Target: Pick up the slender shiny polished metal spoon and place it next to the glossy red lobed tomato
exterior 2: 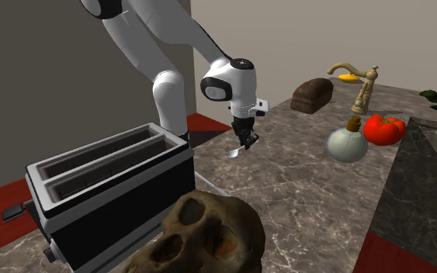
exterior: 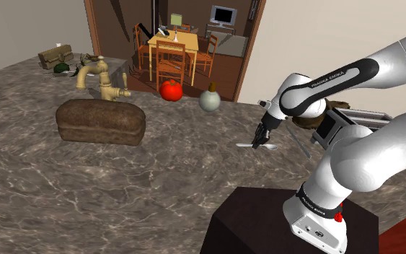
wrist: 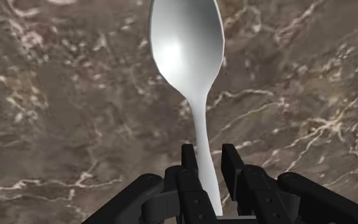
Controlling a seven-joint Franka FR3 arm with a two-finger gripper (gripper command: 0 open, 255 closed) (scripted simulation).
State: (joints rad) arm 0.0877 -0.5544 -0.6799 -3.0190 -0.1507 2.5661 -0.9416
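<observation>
My gripper [wrist: 207,158] straddles the spoon [wrist: 185,51] handle; grasp not yet made, so next close, then lift toward the tomato [exterior: 170,89], shoulder view's ten o'clock

Crosswise exterior views sharing counter [exterior: 122,187] and tomato [exterior: 170,90]; wrist camera close.
</observation>
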